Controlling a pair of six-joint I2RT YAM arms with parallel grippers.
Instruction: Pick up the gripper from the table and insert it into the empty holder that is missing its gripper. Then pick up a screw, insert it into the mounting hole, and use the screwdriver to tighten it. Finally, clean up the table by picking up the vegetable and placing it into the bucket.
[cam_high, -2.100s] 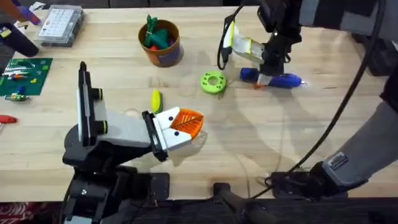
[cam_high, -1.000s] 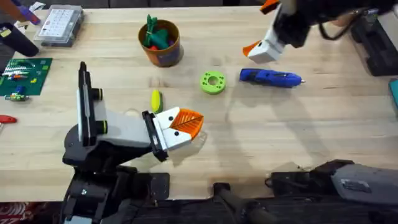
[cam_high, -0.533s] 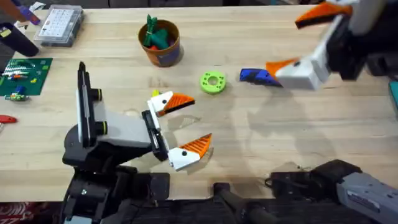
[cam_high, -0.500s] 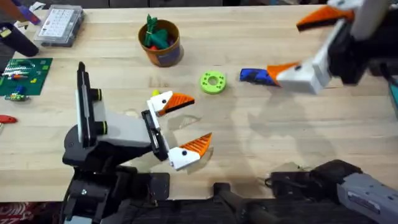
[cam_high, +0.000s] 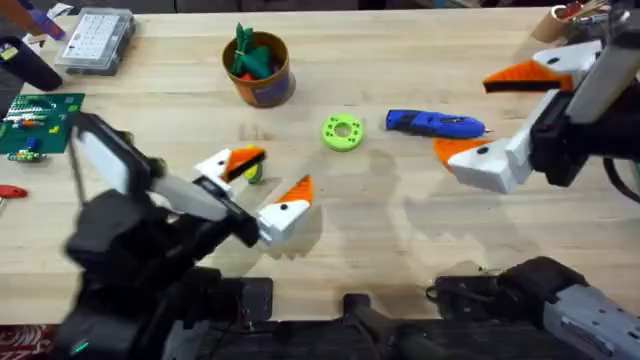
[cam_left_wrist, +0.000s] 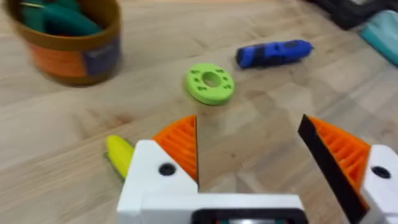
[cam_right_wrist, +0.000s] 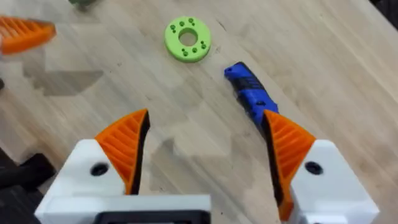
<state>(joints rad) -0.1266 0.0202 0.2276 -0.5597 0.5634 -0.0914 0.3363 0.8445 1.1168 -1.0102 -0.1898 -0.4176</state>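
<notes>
I had the left gripper released, its orange pads spread wide above the tabletop and nothing between them. A small yellow piece lay just beside its near finger, not touching that I could see; in the overhead it peeked out behind the upper pad. Ahead of that gripper sat the green ring, and past the ring, off to one side, the screwdriver lay flat. The bucket stood farther out on the other side, with green pieces poking out of it.

The right gripper was released too, jaws wide apart and empty, hanging near the tabletop's right side. The screwdriver lay just beside its lower finger, between that gripper and the ring. From the right wrist, the screwdriver ran up to the edge of one pad, and I could not tell whether they touched; the ring sat well beyond the open fingers. The bucket stood well apart from both grippers, across the tabletop.
</notes>
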